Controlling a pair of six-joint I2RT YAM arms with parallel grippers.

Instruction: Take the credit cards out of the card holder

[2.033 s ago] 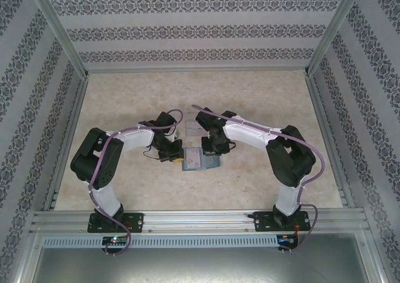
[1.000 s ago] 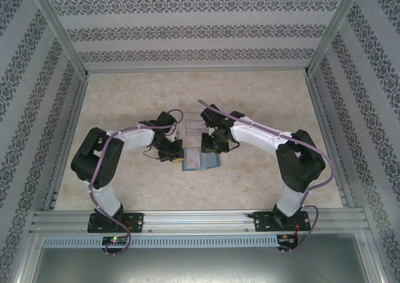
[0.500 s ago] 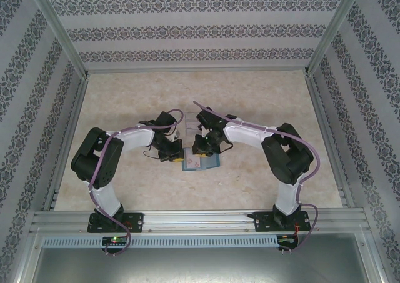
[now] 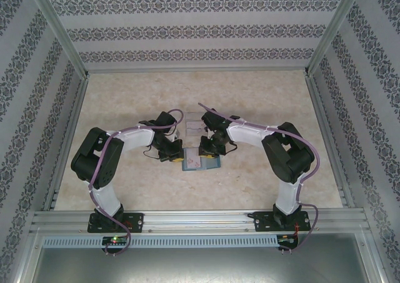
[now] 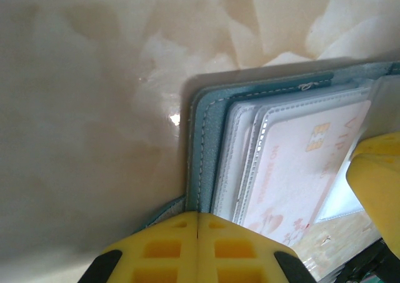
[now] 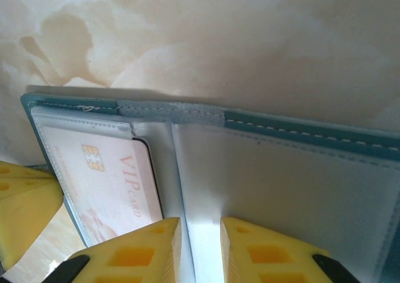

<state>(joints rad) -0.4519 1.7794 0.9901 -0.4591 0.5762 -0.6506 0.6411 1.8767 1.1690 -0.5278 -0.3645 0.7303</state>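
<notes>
The teal card holder (image 4: 201, 163) lies open on the table between both arms. My left gripper (image 4: 173, 153) is shut, with its tips (image 5: 197, 215) pressed on the holder's left edge (image 5: 203, 145). A pale pink credit card (image 5: 300, 170) marked VIP sits in a clear sleeve of the left half. A dark card's edge (image 6: 152, 177) shows just behind the pink card (image 6: 100, 177). My right gripper (image 4: 209, 148) hovers over the holder's middle fold (image 6: 300, 183). Its fingers (image 6: 200, 233) stand a narrow gap apart, with nothing pinched between them.
A clear plastic tray (image 4: 190, 127) stands just behind the holder, between the two wrists. Patterned walls and metal rails (image 4: 75, 139) enclose the marble-look table (image 4: 262, 102). The left gripper's yellow finger (image 6: 25, 202) lies close beside the pink card.
The right wrist moved left and down over the pink card, then came back right over the holder's fold. Its jaws parted slightly. The left arm stayed put, shut on the holder's edge.
</notes>
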